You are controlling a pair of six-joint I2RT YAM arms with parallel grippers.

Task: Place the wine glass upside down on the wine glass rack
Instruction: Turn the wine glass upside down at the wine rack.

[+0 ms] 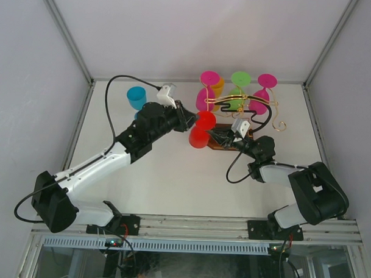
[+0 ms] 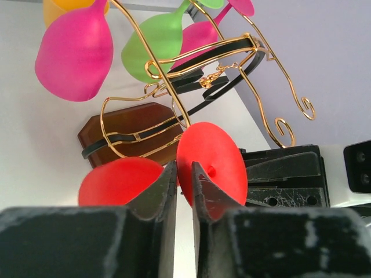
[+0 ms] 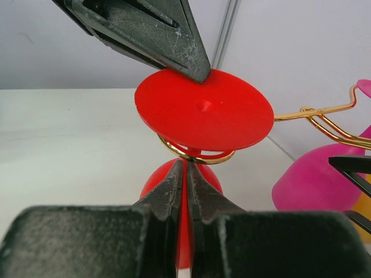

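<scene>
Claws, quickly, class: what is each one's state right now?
Left claw: closed on the red wine glass at its foot.
Right claw: closed, nothing visibly held.

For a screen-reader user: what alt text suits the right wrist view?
An upside-down red wine glass has its stem inside a gold loop of the rack. The left gripper meets its foot from above; the shut right gripper points at its bowl.
</scene>
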